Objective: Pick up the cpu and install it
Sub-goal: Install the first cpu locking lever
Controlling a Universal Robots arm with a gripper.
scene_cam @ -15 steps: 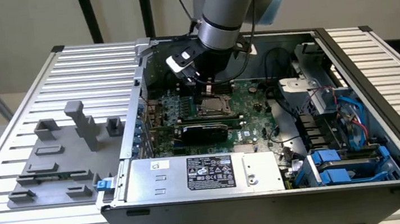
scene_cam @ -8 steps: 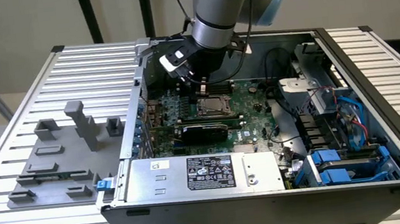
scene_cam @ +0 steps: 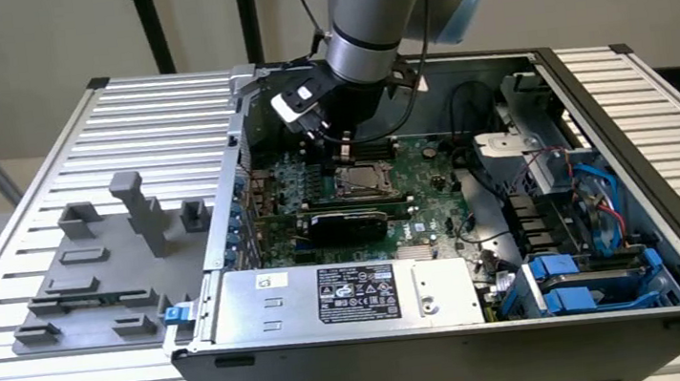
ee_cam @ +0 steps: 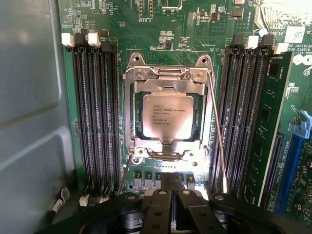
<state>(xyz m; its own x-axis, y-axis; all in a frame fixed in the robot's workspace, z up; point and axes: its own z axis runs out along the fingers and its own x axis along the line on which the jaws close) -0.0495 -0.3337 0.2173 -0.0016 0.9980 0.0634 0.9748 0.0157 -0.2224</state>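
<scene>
While the cpu is lying in the metal-framed socket near the centre of the exterior view, we are hovering the gripper beside it, fingers pinched narrow, holding nothing.

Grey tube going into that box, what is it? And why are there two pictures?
That grey tube is a robot arm. It reaches into an open computer case standing on a ribbed metal table. One picture comes from a camera standing off to the side. The other comes from a camera on the arm's wrist, looking at the green motherboard. The black gripper at the arm's end is shut and holds nothing. The silvery square is the cpu, the computer's brain, lying in its metal socket frame. Grey plastic blocks stand beside the case.
</scene>
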